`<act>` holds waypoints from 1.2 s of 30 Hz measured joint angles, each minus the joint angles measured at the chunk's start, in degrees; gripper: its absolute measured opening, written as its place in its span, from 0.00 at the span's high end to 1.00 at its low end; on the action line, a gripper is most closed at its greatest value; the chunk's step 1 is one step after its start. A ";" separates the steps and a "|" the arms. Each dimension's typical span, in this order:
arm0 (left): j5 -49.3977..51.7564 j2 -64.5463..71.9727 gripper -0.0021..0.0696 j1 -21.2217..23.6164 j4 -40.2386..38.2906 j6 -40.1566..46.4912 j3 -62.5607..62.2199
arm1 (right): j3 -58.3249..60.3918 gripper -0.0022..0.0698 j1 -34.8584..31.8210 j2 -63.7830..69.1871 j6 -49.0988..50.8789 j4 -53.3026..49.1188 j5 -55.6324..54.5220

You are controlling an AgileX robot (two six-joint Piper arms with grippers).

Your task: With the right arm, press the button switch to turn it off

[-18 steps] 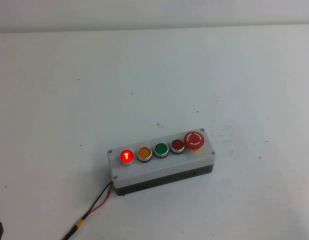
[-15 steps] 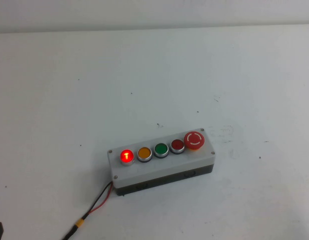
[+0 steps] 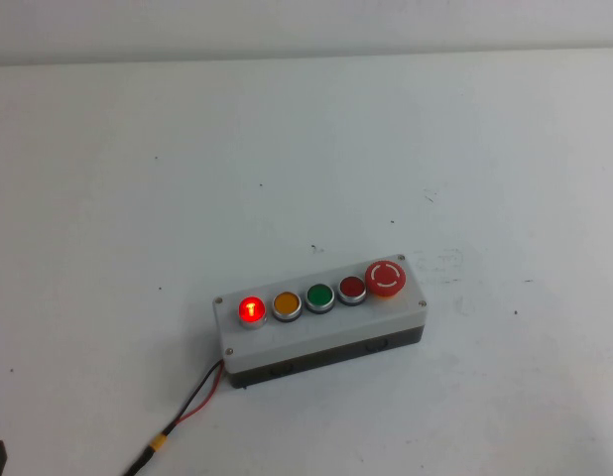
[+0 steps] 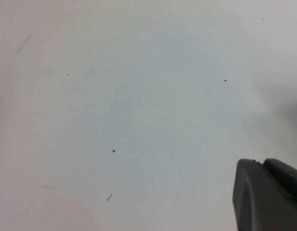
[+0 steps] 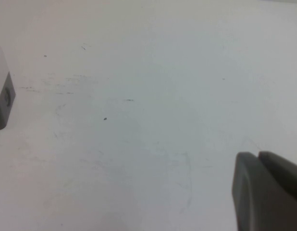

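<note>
White table (image 3: pixel 138 198); left hand (image 4: pixel 268 197), right hand (image 5: pixel 266 192) hover low.

Grey button box (image 3: pixel 321 327) mid-table (image 3: pixel 187 178), button switch (image 3: pixel 251 309) glowing red at its left end, red/black wires (image 3: pixel 192 402) trailing off; neither gripper visible.

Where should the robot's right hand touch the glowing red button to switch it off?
Press the button switch on its flat round top, probably straight from above, since it faces up at the grey box's left end. The right gripper and left gripper are both off over bare table.
</note>
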 joint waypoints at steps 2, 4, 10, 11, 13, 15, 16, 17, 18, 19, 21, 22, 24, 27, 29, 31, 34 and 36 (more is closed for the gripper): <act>0.00 0.00 0.97 0.00 0.00 0.00 0.00 | 0.00 0.99 0.00 0.00 0.00 0.00 0.00; 0.00 0.00 0.97 0.00 0.00 0.00 0.00 | 0.00 0.99 0.00 0.00 0.00 0.00 0.00; 0.00 0.00 0.97 0.00 0.00 0.00 0.00 | 0.00 0.99 0.00 0.00 0.00 0.00 0.00; 0.00 0.00 0.97 0.00 0.00 0.00 0.00 | 0.00 0.99 0.00 0.00 0.00 0.00 0.00; 0.00 0.00 0.97 0.00 0.00 0.00 0.00 | 0.00 0.99 0.00 0.00 0.00 0.00 0.00; 0.00 0.00 0.97 0.00 0.00 0.00 0.00 | 0.00 0.99 0.00 0.00 0.00 0.36 0.00; 0.00 0.00 0.97 0.00 0.00 0.00 0.00 | 0.00 0.99 0.00 0.00 0.00 0.88 0.00; 0.00 0.00 0.97 0.00 0.00 0.00 0.00 | 0.00 0.99 0.00 0.00 0.00 1.49 0.00; 0.00 0.00 0.97 0.00 0.00 0.00 0.00 | 0.00 0.99 0.00 0.00 0.00 2.49 -0.16; 0.00 0.00 0.97 0.00 0.00 0.00 0.00 | 0.00 0.99 0.00 0.00 0.00 3.83 -0.43; 0.00 0.00 0.97 0.00 0.00 0.00 0.00 | 0.00 0.99 0.00 0.00 0.00 7.74 -1.43; 0.00 0.00 0.97 0.00 0.00 0.00 0.00 | 0.00 0.99 0.00 0.00 0.00 10.38 -2.09; 0.00 0.00 0.97 0.00 0.00 0.00 0.00 | 0.00 0.99 0.00 0.00 0.00 16.20 -3.86; 0.00 0.00 0.97 0.00 0.00 0.00 0.00 | 0.00 0.99 0.00 0.00 0.00 27.25 -7.89; 0.00 0.00 0.97 0.00 0.00 0.00 0.00 | 0.00 0.99 0.00 0.00 0.00 35.27 -10.25; 0.00 0.00 0.97 0.00 0.00 0.00 0.00 | 0.00 0.99 0.00 0.00 0.00 39.43 -11.92; 0.00 0.00 0.97 0.00 0.00 0.00 0.00 | 0.00 0.99 0.00 0.00 0.00 44.48 -12.76; 0.00 0.00 0.97 0.00 0.00 0.00 0.00 | 0.00 0.99 0.00 0.00 0.00 46.92 -11.39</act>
